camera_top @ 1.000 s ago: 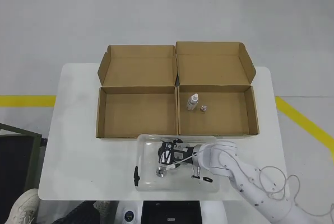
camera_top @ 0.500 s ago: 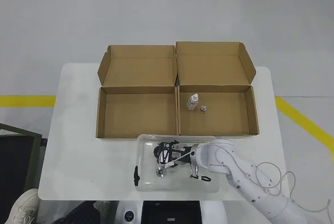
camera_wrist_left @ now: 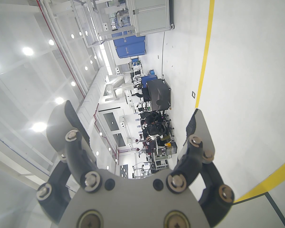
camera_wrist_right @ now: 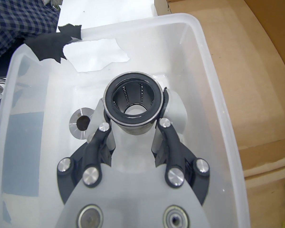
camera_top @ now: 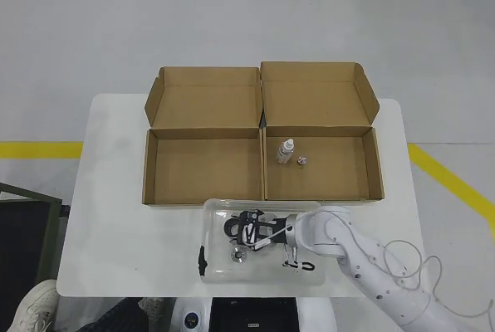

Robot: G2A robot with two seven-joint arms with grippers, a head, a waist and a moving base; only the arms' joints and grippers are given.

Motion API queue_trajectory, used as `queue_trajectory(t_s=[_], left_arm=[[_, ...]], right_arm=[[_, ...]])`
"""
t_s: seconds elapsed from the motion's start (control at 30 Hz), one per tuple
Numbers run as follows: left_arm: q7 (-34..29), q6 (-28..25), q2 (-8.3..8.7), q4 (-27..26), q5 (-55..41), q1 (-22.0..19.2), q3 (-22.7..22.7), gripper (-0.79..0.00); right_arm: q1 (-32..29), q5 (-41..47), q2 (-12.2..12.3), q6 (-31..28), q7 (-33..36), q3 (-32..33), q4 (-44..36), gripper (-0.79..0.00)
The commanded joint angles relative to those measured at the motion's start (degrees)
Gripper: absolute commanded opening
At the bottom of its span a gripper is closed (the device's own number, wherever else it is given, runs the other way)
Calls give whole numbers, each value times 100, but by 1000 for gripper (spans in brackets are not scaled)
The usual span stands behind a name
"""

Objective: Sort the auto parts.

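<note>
- Right tool [camera_wrist_right: 135, 110] is down inside the clear plastic bin [camera_wrist_right: 204, 48], and its two fingers are clamped on either side of a steel cylindrical bearing with a black end ring [camera_wrist_right: 132, 120].
- The bearing's open end faces the wrist camera, with rows of tiny balls showing down the bore. I can't tell whether it is resting on the bin floor.
- Just beside the bearing, close to one finger, a small silver disc with a dark centre hole [camera_wrist_right: 81, 122] lies flat in the bin.
- The bin sits on the white tabletop [camera_top: 115, 207] at the robot's edge, close against the two open cardboard boxes.
- In the right-hand cardboard box [camera_top: 339, 170], a small white bottle [camera_top: 285, 150] lies near the dividing wall, with a tiny metal part [camera_top: 302, 159] just beside it.
- The left-hand cardboard box [camera_top: 202, 170] stands next to it, walls touching.
- Left tool [camera_wrist_left: 131, 110] points out across the room, fingers spread wide, gripping nothing.
</note>
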Motion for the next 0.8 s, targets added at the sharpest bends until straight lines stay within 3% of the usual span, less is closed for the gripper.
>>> queue_trajectory(t_s=[0.0,0.77], left_arm=[[0,0,0,0,0,0,0,0],[0,0,0,0,0,0,0,0]], right_arm=[[-32,40,15,-66,-63,55,-20,-785],[-486,1011,226,-768,-1117,1005,-384,-785]])
